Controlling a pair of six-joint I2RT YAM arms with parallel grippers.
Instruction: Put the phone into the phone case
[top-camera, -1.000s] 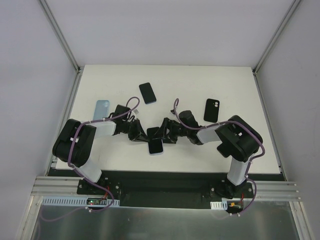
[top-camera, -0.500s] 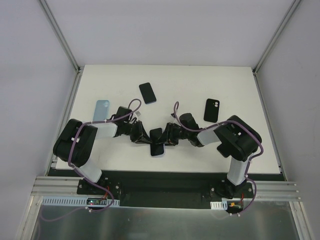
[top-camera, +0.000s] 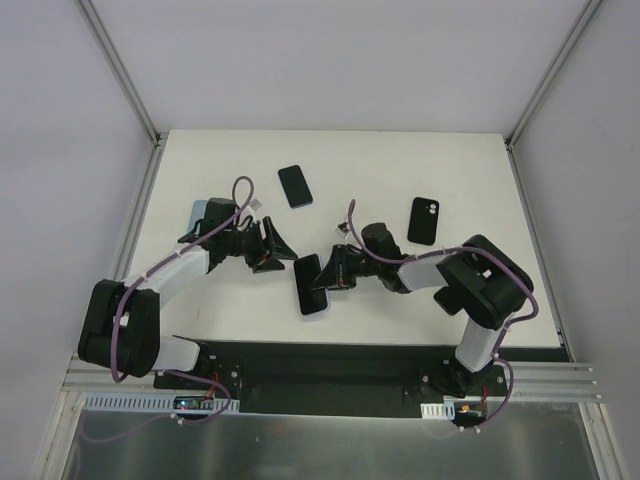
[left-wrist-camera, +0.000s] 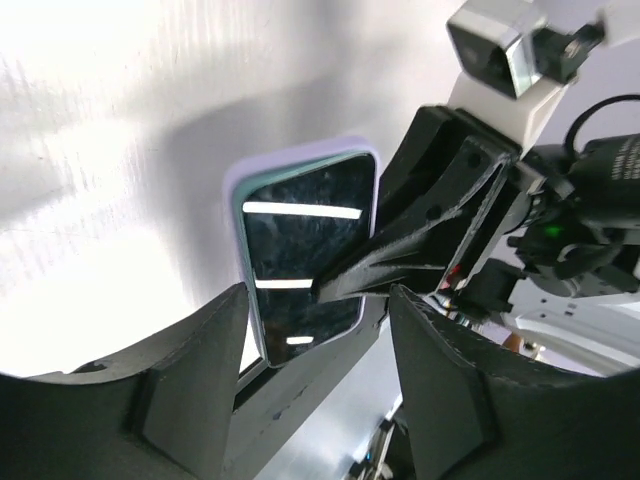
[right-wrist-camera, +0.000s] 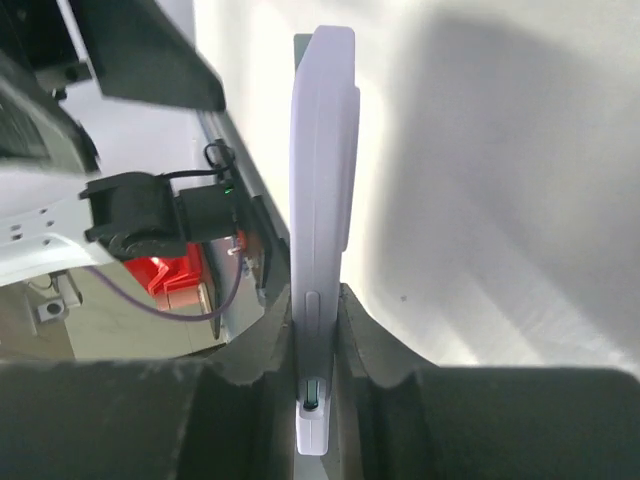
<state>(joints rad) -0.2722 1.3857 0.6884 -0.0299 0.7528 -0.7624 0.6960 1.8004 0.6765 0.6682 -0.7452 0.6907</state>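
At the right gripper (top-camera: 330, 275): clamped shut on the cased handset, one finger (right-wrist-camera: 365, 345) pressed to each flat face, biting in from the long edge that faces the right arm. Seen edge-on from the right wrist as a slim lavender case (right-wrist-camera: 322, 180) running straight out from between the two pads, with side buttons just above the grip.

Within that case, from the left wrist view: the phone (left-wrist-camera: 305, 250), dark glass with bright strip reflections, ringed by the lavender lip on the top and both sides; not fully seated, its teal edge standing out of the rim at the top end, lower end in view between the left fingers. Screen turned towards the left arm and partly upward. In the overhead view, long axis running roughly near to far, near the front middle of the table (top-camera: 420, 170); resting on the surface or raised off it, not possible to say.

At the left gripper (top-camera: 280, 252): spread wide, gripping nothing, just beside the handset on its left, apart from it, pointed at the screen.

Farther out: a black phone (top-camera: 294, 186) lying flat beyond the left gripper; a black case (top-camera: 424, 220) behind the right forearm; a pale blue case (top-camera: 200, 212) partly under the left arm.
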